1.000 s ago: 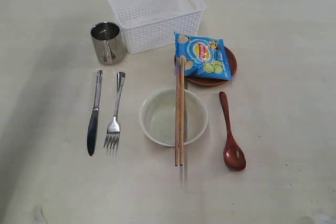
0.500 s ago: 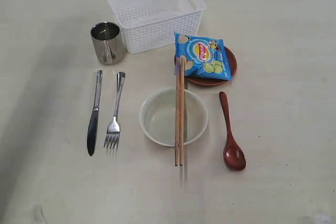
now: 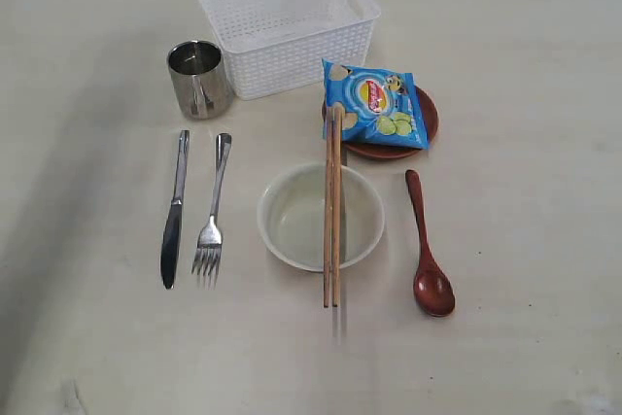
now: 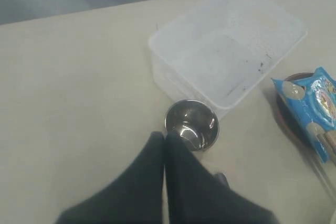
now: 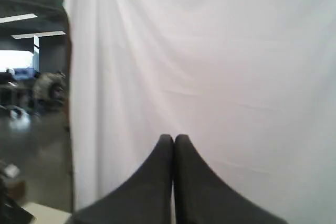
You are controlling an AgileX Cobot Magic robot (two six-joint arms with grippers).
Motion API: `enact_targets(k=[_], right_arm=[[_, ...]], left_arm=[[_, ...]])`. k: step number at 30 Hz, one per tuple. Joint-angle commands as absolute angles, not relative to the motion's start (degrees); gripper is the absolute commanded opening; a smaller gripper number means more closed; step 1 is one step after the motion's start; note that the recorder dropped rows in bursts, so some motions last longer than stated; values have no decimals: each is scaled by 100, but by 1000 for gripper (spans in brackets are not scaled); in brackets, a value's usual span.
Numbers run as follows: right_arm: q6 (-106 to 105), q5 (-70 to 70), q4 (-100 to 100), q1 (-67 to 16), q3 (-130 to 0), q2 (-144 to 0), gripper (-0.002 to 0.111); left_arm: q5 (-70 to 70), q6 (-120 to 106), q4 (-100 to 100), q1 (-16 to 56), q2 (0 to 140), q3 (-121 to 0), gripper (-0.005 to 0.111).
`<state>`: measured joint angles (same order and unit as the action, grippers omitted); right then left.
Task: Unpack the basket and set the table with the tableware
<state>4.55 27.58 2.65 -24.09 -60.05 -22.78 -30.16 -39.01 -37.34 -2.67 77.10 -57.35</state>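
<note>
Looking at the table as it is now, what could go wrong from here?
1. The chopsticks lie across the rim of the cream bowl; a bump could roll them off.
2. The left gripper, shut, points near the steel cup; coming down there might tip it.
3. The blue snack bag covers most of the brown plate, so the setting may not count as finished.

Plate [image 3: 431,121] mostly hidden by snack bag [image 3: 377,104].
</note>
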Motion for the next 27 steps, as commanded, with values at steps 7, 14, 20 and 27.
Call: enact_targets(k=[7,14,20,27], right_arm=[[-1066,559,302,51,-1776,-1508,0],[-881,0,279,384,0,-521,0],[-857,933,297,384,0,-254,0],[-550,1691,281,384,0,-242,0]], left_arm=[[-2980,-3868,-3786,-283,7670,-5702,0],[-2980,-3868,-3786,-283,7670,-5702,0],[-2980,-3868,-3786,-283,7670,-5702,0],[-2980,-3868,-3786,-283,7670,-5702,0]])
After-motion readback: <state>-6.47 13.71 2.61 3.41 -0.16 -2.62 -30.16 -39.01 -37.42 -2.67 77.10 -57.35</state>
